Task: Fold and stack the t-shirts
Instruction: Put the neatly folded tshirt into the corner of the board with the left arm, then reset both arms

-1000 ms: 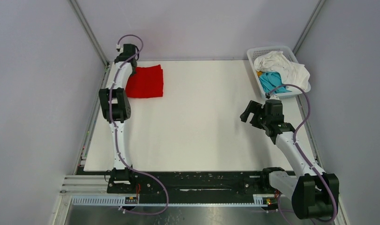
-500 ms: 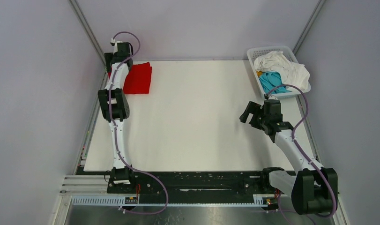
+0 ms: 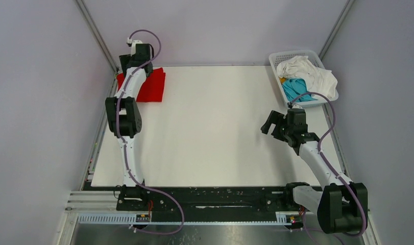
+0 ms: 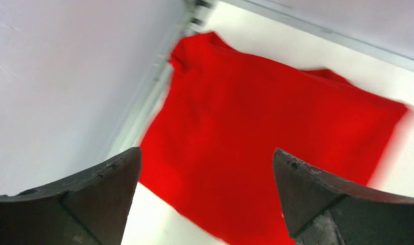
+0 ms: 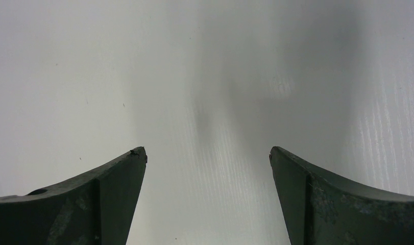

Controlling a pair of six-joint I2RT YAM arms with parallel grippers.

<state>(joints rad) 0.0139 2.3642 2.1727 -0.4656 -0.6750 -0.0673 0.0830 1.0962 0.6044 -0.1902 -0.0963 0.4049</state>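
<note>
The left end effector (image 4: 205, 153) hangs released, spread wide above the folded bright red cloth t-shirt (image 4: 276, 112); dropping carelessly could snag and rumple the fold beneath it.

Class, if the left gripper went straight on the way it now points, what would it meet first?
Probably the red t-shirt: it lies straight ahead of the left gripper, seen between its open jaws; distance unclear.

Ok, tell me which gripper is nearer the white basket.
Right. The right gripper hovers close before the basket; the left gripper is far off, above the red t-shirt.
</note>
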